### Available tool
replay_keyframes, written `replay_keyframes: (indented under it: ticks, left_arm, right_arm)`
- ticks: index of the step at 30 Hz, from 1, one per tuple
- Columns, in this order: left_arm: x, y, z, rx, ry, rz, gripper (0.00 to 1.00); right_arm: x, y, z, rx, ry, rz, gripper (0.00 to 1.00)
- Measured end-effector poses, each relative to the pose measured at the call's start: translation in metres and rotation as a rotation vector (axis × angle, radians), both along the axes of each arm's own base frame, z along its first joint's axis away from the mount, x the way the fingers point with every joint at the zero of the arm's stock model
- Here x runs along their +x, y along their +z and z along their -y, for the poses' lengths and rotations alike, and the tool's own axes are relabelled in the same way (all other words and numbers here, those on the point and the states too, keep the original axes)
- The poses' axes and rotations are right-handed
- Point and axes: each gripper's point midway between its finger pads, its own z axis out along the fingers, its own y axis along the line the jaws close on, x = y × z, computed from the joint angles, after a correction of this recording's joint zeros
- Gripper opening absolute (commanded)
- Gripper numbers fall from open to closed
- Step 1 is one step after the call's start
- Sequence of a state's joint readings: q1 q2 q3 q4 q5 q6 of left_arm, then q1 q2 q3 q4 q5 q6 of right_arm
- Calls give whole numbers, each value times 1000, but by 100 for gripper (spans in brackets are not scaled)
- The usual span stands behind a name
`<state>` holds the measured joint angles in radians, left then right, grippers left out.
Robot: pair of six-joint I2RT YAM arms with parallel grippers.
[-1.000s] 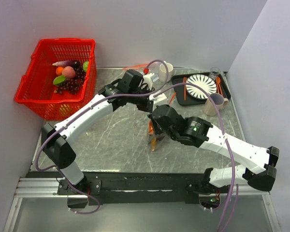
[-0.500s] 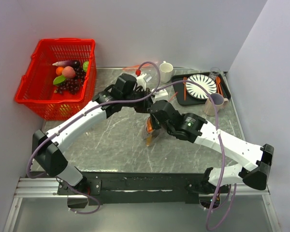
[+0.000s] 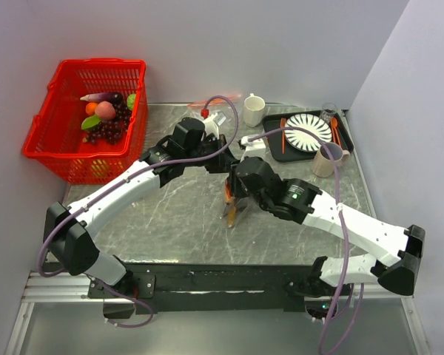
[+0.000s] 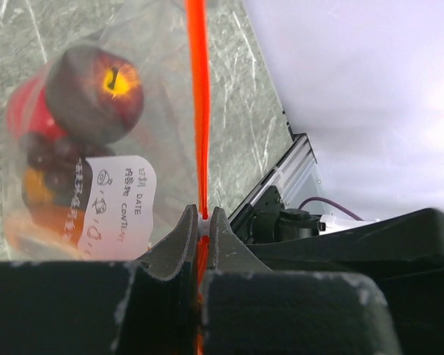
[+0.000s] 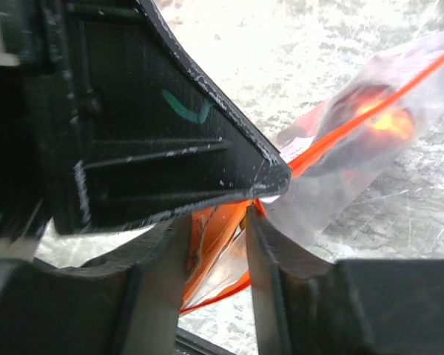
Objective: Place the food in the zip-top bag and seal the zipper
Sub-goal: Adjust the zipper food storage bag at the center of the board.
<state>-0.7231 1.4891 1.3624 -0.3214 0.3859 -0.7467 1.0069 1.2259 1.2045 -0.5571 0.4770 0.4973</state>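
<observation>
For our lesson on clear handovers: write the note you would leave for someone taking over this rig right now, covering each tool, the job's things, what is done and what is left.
Left tool: shut, pinching the zipper.
Right tool: opening on the zip-top bag at its mouth edge.
Things: red fruit, grape bunch and orange-brown piece are all inside the bag.
Done: food bagged.
Left: finish the seal. Near the right tool the strip looks parted, so run the pinch along it and check.
</observation>
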Motion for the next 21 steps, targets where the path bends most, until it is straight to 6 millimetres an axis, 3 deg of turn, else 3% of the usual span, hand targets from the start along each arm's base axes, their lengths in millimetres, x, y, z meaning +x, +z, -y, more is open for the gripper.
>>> replay_keyframes:
  ticks: [13,16,20,21]
  left_arm:
    - [-2,0,1,0,-7,1,1]
    - [-2,3,1,0,-8,5,1]
    - [-2,6,1,1,-10,9,1]
    - [-2,7,1,1,-10,10,1]
  right_arm:
    - [-7,44,18,46,-6,55,49]
    - [-8,46,20,40,-2,57,37]
    - [-12,44,17,36,37,43,15]
    - [-14,44,14,41,57,36,2]
